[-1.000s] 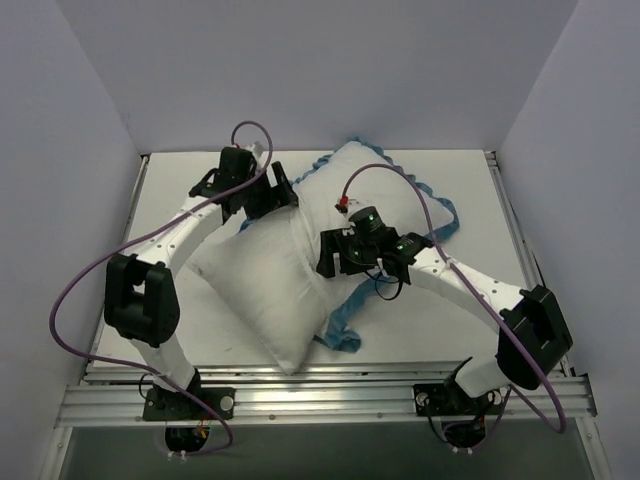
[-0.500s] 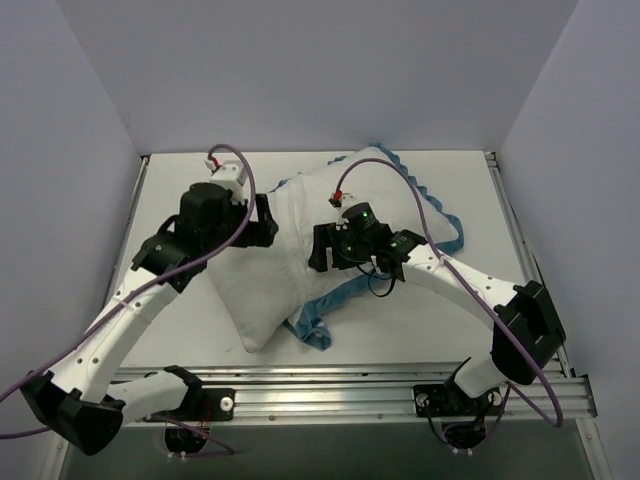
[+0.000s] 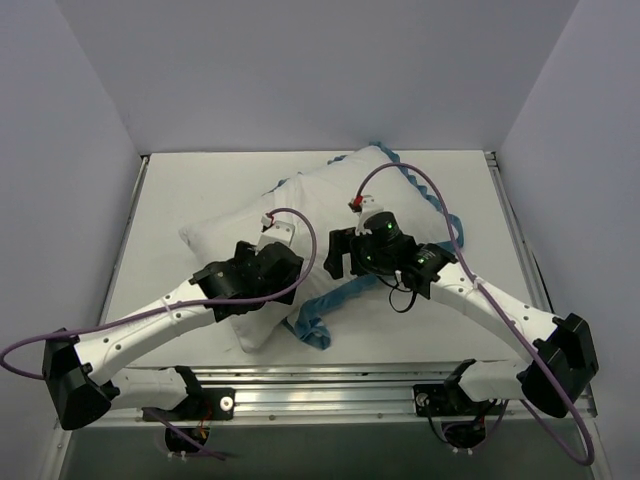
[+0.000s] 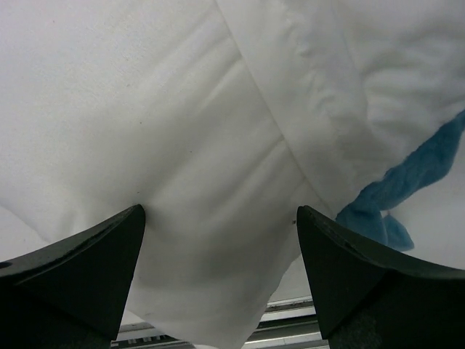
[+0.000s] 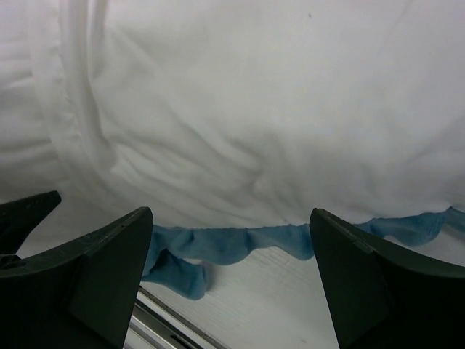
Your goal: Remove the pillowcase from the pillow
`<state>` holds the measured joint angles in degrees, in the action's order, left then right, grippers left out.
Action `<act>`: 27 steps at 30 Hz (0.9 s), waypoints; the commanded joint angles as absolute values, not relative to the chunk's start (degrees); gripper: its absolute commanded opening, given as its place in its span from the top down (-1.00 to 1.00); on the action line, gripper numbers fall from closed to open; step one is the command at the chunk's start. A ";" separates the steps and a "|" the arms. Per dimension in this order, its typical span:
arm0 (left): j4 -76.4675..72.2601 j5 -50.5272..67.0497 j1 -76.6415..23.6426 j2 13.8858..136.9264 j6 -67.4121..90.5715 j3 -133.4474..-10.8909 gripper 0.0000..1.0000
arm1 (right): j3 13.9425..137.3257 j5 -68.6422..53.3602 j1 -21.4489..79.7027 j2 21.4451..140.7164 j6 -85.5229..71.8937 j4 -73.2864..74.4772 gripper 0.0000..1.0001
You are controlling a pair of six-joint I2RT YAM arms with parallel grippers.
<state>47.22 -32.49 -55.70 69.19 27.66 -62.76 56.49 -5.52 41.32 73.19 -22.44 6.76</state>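
on the table (image 3: 160,190): pillow (image 3: 212,240) partly out of pillowcase (image 3: 330,195)
left gripper (image 4: 219,212): jaws spread wide over pillow, gripping nothing
right gripper (image 5: 231,214): jaws spread over pillowcase, empty

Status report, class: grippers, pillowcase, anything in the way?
Left gripper, right gripper both open, empty. Blue-ruffled white fabric pillowcase partly on plump white rectangular pillow. No obstruction seen.

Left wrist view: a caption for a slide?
Open jaws over the plain white pillow, beside the pillowcase with its blue trim.
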 commanded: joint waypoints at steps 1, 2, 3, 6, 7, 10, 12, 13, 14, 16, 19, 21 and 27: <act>48.43 -36.66 -55.55 71.27 34.71 -61.44 -0.88 | 54.32 -5.36 42.54 71.63 -21.53 5.72 -0.69; 48.43 -36.30 -55.37 72.41 35.67 -60.48 -0.88 | 53.10 -5.62 42.80 71.54 -21.62 5.28 -0.69; 48.69 -35.78 -54.94 73.64 37.51 -60.03 -0.88 | 52.48 -6.41 43.24 71.28 -21.97 4.32 -0.69; 48.43 -34.81 -54.14 74.97 40.50 -58.01 -0.88 | 50.02 -7.82 44.29 71.19 -22.41 1.42 -0.69; 47.56 -34.28 -53.71 75.49 41.04 -57.40 -0.91 | 49.40 -8.26 44.56 71.37 -22.50 0.62 -0.69; 43.27 -31.47 -52.30 74.89 42.45 -53.97 -0.60 | 47.03 -9.49 45.52 71.98 -23.64 -3.24 -0.69; 40.18 -27.96 -50.81 74.10 42.54 -50.91 -0.25 | 45.97 -10.10 46.14 72.33 -24.69 -5.61 -0.69; 37.21 -26.64 -50.19 73.05 42.63 -49.93 0.11 | 44.75 -10.28 46.58 72.60 -25.13 -6.41 -0.69; 35.96 -24.28 -49.58 72.52 42.54 -49.14 0.27 | 44.21 -10.54 46.84 72.68 -26.01 -7.81 -0.69; 33.24 -22.77 -48.43 70.59 42.28 -47.82 0.80 | 43.16 -10.72 47.37 73.21 -26.63 -8.87 -0.68; 32.00 -21.45 -48.34 68.30 41.05 -48.77 0.95 | 42.80 -10.02 49.39 74.09 -27.42 -9.75 -0.68; 31.90 -20.66 -48.25 67.42 40.17 -49.83 0.95 | 42.98 -9.14 51.32 74.97 -27.86 -10.02 -0.69; 32.34 -18.72 -48.16 65.74 39.46 -54.14 0.95 | 46.84 -0.19 58.26 79.35 -28.65 -8.00 -0.69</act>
